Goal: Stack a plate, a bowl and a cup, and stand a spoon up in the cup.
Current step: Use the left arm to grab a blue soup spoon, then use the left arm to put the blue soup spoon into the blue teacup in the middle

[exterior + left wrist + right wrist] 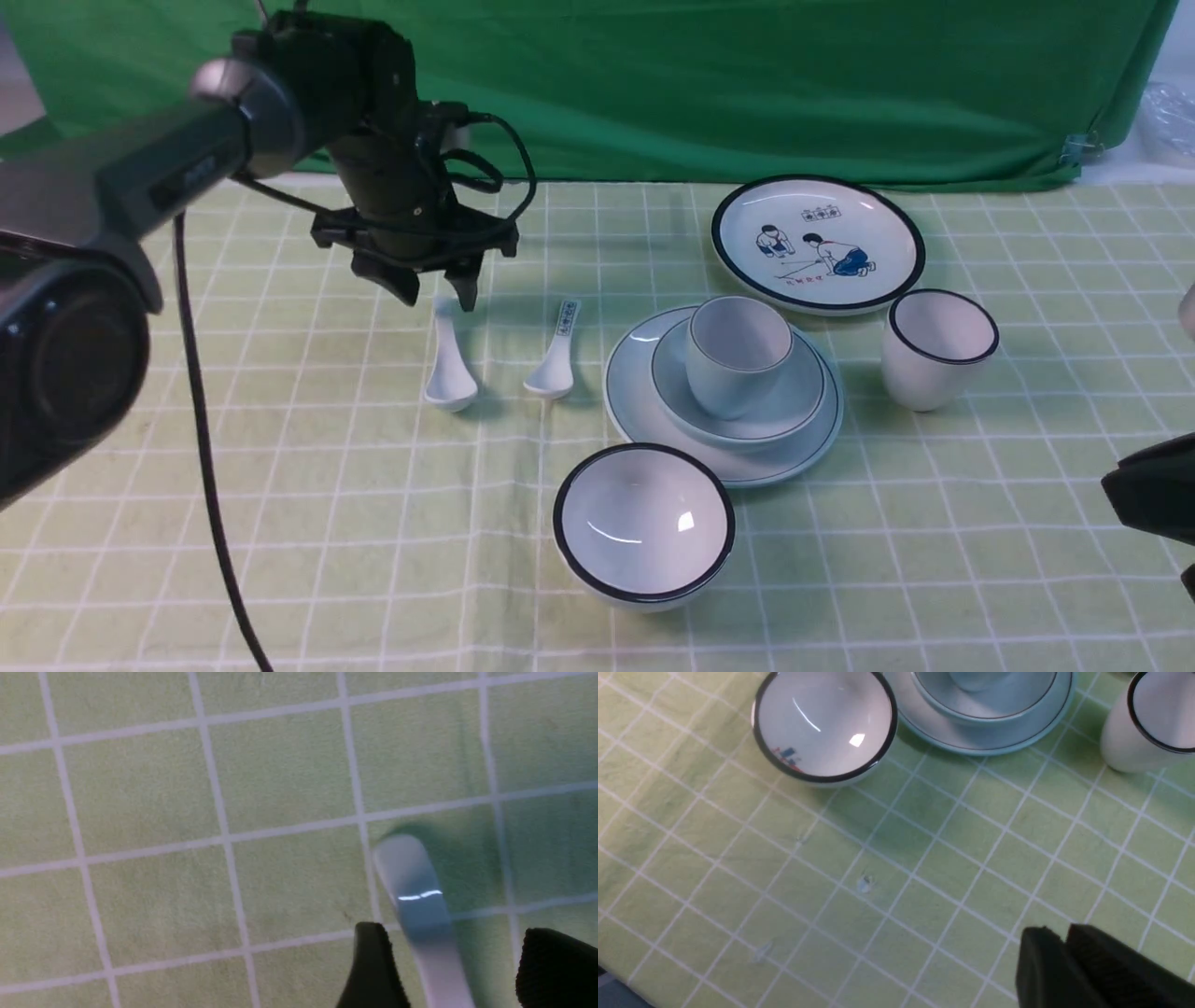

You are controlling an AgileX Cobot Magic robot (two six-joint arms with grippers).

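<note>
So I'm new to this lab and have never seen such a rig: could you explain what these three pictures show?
It is a robot with two arms. The wide picture looks forward from between them; the other two come from cameras on each wrist. On the checked cloth, a cup sits in a bowl on a plate, stacked. Beside them lie a plain spoon and a patterned spoon, plus a black-rimmed bowl, black-rimmed cup and picture plate. The left arm holds its jaws open either side of the plain spoon's handle, gripping nothing yet. The right arm sits at the edge, jaws shut and empty.
</note>
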